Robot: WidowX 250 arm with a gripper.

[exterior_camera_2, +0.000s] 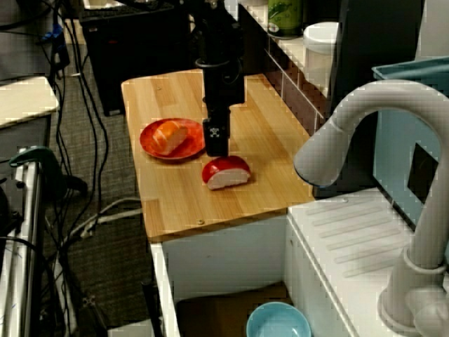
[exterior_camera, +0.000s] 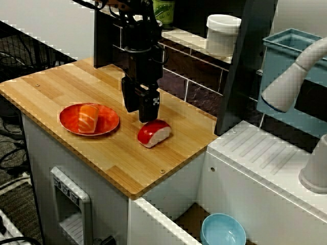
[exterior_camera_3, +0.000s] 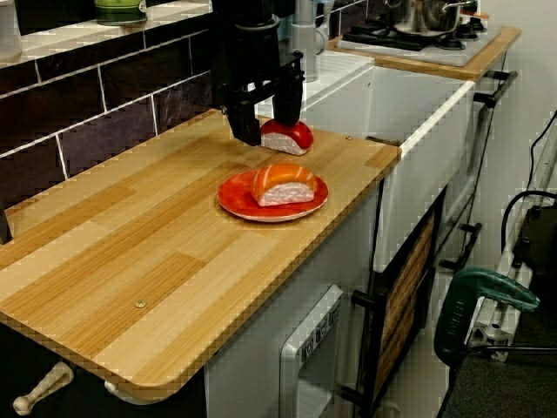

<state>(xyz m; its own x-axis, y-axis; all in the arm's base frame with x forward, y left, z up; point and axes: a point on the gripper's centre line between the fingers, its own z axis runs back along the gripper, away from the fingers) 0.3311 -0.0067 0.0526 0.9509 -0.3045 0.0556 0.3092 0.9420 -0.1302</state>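
Note:
My black gripper (exterior_camera: 142,109) (exterior_camera_2: 216,144) (exterior_camera_3: 266,122) hangs fingers-down just above a red tuna sushi piece (exterior_camera: 153,133) (exterior_camera_2: 226,172) (exterior_camera_3: 291,139) lying on the wooden counter (exterior_camera: 76,87). In the low view along the counter the jaws stand apart, open, with the sushi showing below the gap and nothing gripped. To the left a salmon sushi piece (exterior_camera: 88,117) (exterior_camera_2: 172,135) (exterior_camera_3: 283,183) rests on a red plate (exterior_camera: 108,123) (exterior_camera_2: 149,140) (exterior_camera_3: 239,202).
The dark tiled ledge behind holds a white container (exterior_camera: 222,33) and a green can (exterior_camera: 163,10). A white drainboard (exterior_camera: 265,158) and grey faucet (exterior_camera_2: 365,119) lie right of the counter. A blue bowl (exterior_camera: 223,232) sits below and a blue bin (exterior_camera: 286,56) stands behind.

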